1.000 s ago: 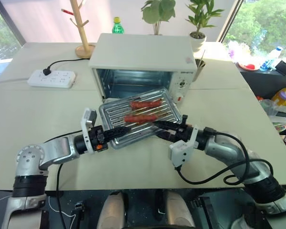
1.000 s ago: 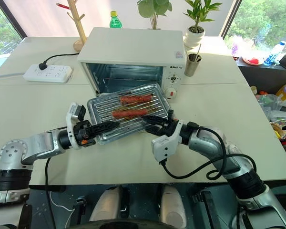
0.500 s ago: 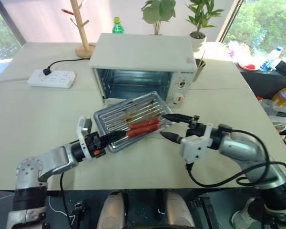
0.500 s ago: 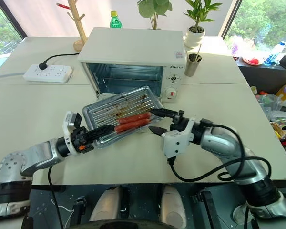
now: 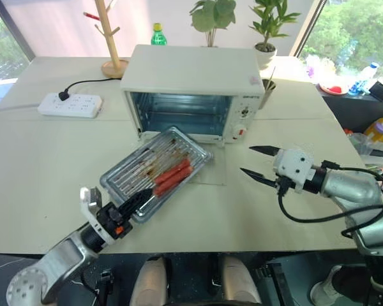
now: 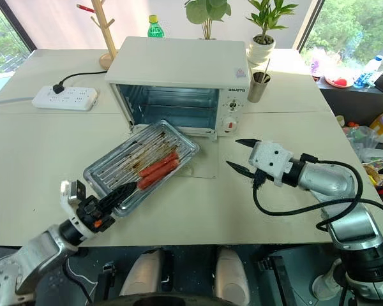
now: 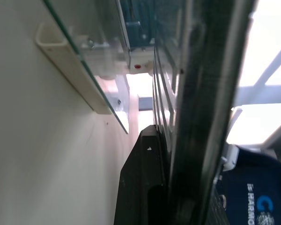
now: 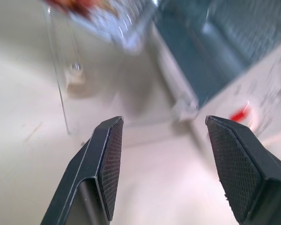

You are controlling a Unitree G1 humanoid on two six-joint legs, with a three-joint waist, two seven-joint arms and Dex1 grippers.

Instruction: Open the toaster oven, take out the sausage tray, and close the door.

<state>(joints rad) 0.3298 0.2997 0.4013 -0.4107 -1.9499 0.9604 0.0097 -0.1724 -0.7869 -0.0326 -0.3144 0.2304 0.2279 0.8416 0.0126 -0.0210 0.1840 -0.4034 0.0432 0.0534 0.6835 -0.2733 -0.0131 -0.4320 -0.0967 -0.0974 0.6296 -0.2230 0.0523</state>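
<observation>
tray is out: we have the sausage tray [image 5: 154, 173] pinched by its near corner in the left gripper [image 5: 135, 201], fingers clamped tight on the rim, with the rest of the tray reaching up and away from the fingertips toward the toaster oven [image 5: 195, 89]. it looks tilted, far end over the door [image 6: 201, 158], which lies flat open on the table [image 5: 45, 172] just ahead of the tray. we can't tell whether the far edge touches the glass.

right gripper [image 5: 260, 162] holds nothing, fingers spread about halfway, hovering off to the oven's knob side, with the door's edge ahead of and below its tips.

handling, as we judge it: thin stiff sheet metal, light, but a one-corner pinch gives a long lever, so it wants to twist. the two sausages [image 5: 172, 176] sit loose on the tray's ribbed bottom and sit bunched toward one side, so any more tilt and they roll off. the shiny rim is likely slick; better hold is mid-edge, or a second pinch on the opposite rim. the door is glass, so take it by the white bar handle and don't knock the tray into it.
</observation>
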